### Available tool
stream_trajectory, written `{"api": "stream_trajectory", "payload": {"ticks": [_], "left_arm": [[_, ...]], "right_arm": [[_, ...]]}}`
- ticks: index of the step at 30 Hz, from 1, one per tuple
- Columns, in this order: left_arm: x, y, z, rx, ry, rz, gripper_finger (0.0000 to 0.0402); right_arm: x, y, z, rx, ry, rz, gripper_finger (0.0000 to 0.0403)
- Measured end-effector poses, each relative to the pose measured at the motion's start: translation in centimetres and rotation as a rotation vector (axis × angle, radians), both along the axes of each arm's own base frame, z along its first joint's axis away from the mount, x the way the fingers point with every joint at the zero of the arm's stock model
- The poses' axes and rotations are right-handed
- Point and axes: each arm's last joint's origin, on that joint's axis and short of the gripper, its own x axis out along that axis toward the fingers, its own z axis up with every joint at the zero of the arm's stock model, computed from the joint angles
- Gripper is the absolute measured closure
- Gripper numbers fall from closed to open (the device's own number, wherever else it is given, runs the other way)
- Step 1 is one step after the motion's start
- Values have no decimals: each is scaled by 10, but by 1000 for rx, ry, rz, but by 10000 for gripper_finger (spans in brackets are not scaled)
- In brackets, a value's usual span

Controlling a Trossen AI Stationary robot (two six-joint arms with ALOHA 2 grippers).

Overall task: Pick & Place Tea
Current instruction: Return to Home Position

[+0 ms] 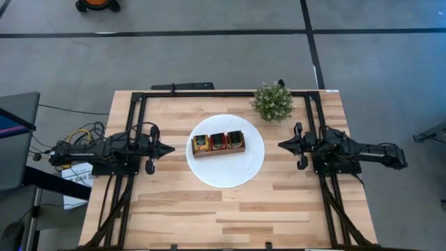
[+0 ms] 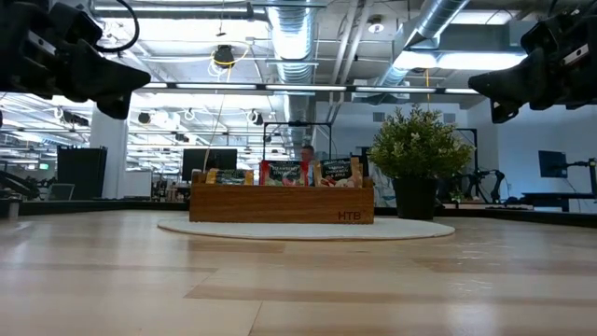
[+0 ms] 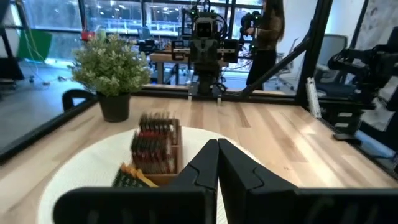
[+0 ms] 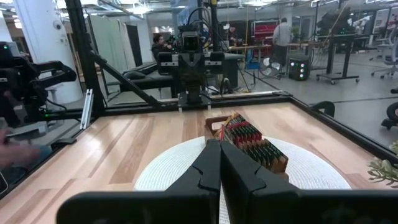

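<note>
Yellow and red tea sachets (image 1: 218, 141), brown wooden box (image 1: 218, 153), white disc (image 1: 224, 174), green plant (image 1: 272, 102) (black pot (image 2: 416, 198))

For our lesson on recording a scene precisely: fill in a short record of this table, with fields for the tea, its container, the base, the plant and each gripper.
Tea: sachets standing upright in all three compartments
Container: wooden box, resting on the disc
Base: white disc, mid-table between the arms
Greenery: plant, beside the disc, toward the far edge on the right arm's side
Left gripper: shut, empty, raised, left of the disc
Right gripper: shut, empty, raised, right of the disc
</note>
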Motion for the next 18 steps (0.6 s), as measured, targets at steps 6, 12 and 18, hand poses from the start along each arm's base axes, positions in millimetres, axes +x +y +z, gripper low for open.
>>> {"api": "stream_trajectory", "payload": {"ticks": [6,12,18], "left_arm": [[0,0,0,-29,2,8,401],[0,0,0,-83,1,8,402],[0,0,0,-80,0,9,401]], "right_arm": [[0,0,0,0,0,0,403],[0,0,0,0,0,0,403],[0,0,0,0,0,0,403]]}}
